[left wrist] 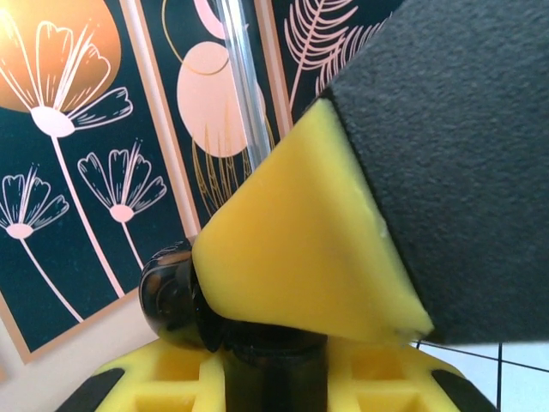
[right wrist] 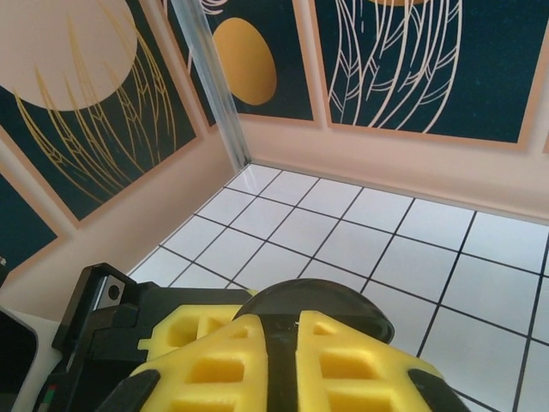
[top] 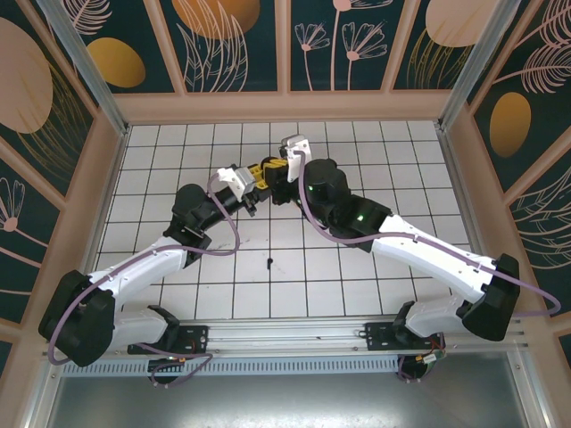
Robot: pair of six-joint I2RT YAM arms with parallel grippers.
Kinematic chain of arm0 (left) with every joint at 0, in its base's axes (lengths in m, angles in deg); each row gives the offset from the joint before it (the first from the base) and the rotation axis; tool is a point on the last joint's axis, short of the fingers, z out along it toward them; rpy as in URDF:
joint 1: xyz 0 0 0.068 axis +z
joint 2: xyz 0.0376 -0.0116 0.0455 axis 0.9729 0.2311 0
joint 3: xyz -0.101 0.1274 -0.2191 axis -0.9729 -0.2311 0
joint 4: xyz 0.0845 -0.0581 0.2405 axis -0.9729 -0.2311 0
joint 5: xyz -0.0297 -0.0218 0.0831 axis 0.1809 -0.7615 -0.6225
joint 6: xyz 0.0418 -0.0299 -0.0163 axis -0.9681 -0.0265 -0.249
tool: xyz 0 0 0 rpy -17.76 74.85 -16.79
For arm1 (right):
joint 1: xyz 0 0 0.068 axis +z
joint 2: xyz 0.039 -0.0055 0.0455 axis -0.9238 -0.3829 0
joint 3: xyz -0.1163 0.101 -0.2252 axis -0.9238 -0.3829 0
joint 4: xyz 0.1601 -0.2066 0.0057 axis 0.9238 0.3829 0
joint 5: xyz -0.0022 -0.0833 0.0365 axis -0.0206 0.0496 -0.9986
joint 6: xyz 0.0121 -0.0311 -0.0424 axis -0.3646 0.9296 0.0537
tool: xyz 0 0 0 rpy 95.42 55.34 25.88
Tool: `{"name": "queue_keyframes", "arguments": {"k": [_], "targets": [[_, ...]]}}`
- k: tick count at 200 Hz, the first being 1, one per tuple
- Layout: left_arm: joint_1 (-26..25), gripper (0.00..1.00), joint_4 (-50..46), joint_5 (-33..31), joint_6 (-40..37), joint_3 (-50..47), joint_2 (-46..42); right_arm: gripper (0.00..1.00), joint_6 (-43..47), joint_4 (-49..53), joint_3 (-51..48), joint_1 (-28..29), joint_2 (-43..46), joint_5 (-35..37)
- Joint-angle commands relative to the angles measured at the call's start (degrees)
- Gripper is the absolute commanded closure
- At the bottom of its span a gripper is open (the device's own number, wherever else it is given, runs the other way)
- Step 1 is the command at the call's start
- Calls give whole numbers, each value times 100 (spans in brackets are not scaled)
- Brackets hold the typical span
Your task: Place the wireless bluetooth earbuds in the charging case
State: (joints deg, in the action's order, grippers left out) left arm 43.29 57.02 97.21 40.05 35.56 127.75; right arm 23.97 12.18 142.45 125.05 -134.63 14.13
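My two grippers meet above the middle of the table, the left gripper coming from the left and the right gripper from the right. In the left wrist view the left gripper is shut on the body of a glossy black charging case. The right gripper's yellow finger presses in from above. In the right wrist view the right gripper is slightly open at the same charging case, its round lid sticking out past the fingertips. One tiny black earbud lies on the white tiles, nearer than both grippers. The coral-pink and lavender earbuds are out of view.
The white tiled table is walled by patterned panels at the back and both sides. A metal post stands in the far corner. The left gripper's black housing sits close beside the right fingers.
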Motion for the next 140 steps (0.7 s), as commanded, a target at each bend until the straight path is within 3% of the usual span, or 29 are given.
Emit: {"name": "queue_keyframes", "arguments": {"k": [1,58,101,140], "targets": [[-102,100,463,273,42,261,-38,77,-59,517,117,150,-186,-75],[-100,100,808,172,212,58,83,32,-643,828,752,-83,-13,59],[-101,100,1312,-43,410,-171,199,26,-1222,812,807,-282,543,-128],[-101,100,1911,-289,553,-399,324,25,-1754,938,208,-418,1523,121]]}}
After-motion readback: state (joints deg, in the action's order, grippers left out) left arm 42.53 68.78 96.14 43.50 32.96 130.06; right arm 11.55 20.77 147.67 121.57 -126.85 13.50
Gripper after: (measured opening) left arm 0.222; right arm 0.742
